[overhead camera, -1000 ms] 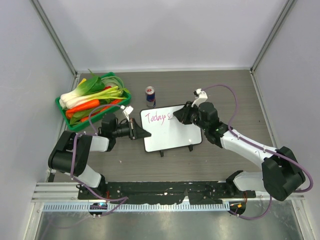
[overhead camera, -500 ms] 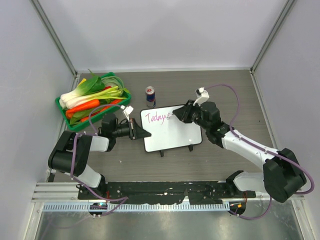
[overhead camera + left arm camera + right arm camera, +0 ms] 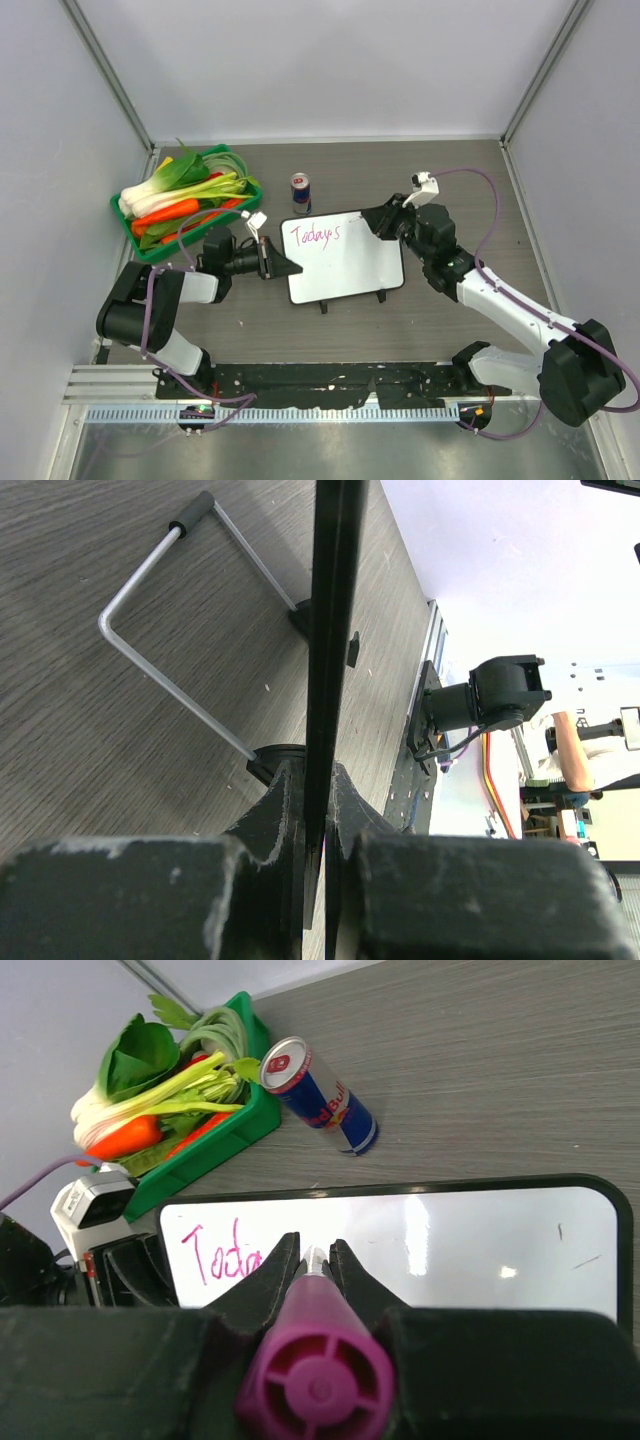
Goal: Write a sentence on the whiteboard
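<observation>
Rightward went my right gripper (image 3: 374, 220), clamped on the pink marker (image 3: 318, 1375); the sentence (image 3: 315, 236) reads only "Todays", upper left of the whiteboard (image 3: 350, 272) pinched by my left gripper (image 3: 290, 267); remainder unwritten.

Can (image 3: 300, 190) behind the whiteboard (image 3: 350, 278); tray (image 3: 228, 1145) left, seemingly apart from both.

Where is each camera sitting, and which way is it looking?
Top external: high behind the arms, looking down at the table; both arms show, left gripper clamping the whiteboard, right gripper at its far corner.
Left wrist: on the left arm, looking along the whiteboard's edge; its fingers pinch it.
Right wrist: on the right arm, looking down at the board; its fingers hold a pink marker.
Shared: top and right wrist both show the can and green tray.
</observation>
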`<action>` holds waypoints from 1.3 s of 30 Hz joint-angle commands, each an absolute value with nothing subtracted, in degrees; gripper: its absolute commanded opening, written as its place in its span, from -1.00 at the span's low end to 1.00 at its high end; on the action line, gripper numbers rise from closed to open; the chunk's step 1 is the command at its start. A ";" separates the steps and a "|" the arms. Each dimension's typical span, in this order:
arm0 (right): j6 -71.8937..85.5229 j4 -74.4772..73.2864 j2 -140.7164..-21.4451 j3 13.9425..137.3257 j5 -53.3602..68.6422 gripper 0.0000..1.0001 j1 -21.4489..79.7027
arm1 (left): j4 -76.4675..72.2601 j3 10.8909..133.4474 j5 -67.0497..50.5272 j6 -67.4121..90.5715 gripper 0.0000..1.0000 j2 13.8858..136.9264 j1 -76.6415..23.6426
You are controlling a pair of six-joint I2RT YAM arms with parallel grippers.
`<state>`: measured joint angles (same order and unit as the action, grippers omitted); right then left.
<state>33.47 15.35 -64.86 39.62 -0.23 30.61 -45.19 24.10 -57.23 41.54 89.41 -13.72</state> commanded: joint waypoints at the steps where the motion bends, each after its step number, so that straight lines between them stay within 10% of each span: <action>1: 30.85 16.35 -65.21 39.99 -3.69 -0.99 30.32 | -41.92 24.52 -53.44 39.99 -1.00 90.62 -13.62; 39: 29.79 17.14 -71.10 38.94 -1.50 -0.99 30.41 | -41.92 24.70 -53.53 40.08 -1.00 90.88 -13.62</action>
<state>30.17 15.79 -70.19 39.09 -2.63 30.61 -45.12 24.21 -57.25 41.67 89.43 -13.72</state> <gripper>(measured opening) 0.201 0.071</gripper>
